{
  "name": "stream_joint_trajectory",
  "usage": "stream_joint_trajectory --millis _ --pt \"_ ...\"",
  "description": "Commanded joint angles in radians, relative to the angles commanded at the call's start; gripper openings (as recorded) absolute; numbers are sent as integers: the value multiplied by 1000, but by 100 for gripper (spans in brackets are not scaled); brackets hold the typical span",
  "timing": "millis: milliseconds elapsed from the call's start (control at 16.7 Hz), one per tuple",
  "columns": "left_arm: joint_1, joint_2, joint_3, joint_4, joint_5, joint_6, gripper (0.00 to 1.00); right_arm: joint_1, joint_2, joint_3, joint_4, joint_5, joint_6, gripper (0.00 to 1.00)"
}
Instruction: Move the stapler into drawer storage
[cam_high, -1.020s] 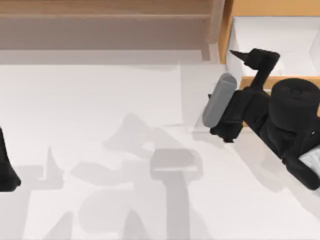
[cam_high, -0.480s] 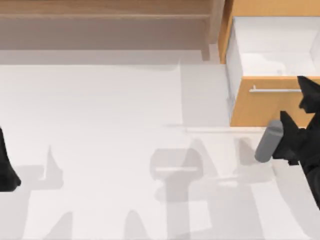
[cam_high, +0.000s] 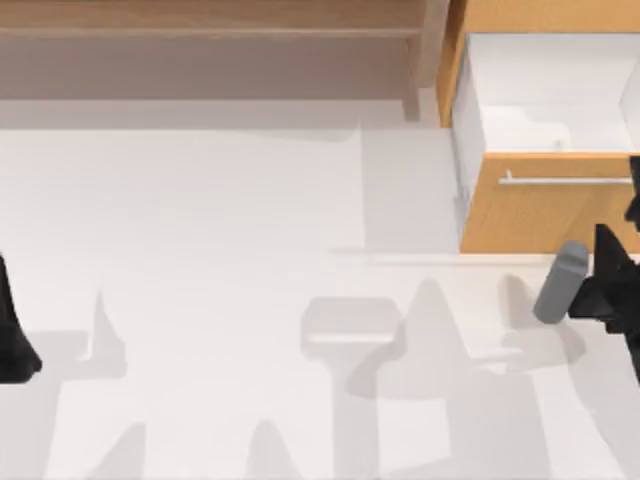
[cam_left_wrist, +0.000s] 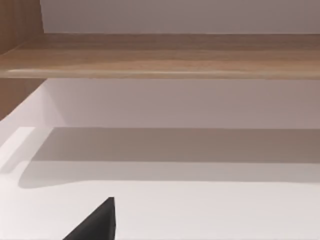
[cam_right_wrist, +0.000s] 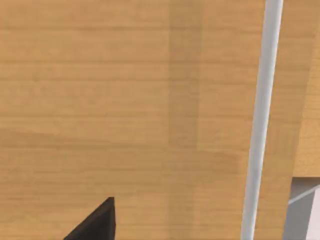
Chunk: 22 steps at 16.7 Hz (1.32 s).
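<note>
Your right end effector (cam_high: 625, 255) is hovering at the worktop's (cam_high: 220, 220) right edge, just before the open drawer (cam_high: 545, 210); its grip state cannot be told. Your left arm (cam_high: 12, 335) is sitting parked far left.

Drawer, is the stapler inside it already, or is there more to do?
Nearly done. The drawer stands open, and a faint pale shape on its white floor looks like the stapler, though I can't be sure. The right gripper hangs before the drawer front, facing its handle. Perhaps left: pushing it shut. The left gripper sits parked at the left of the table.
</note>
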Motion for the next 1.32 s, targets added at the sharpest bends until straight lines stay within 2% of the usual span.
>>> stream_joint_trajectory --millis 720,1320 --pt "0 0 0 0 0 0 100 -38 16 94 -77 -38 0 100" --pt "0 0 0 0 0 0 100 -38 16 94 -77 -38 0 25"
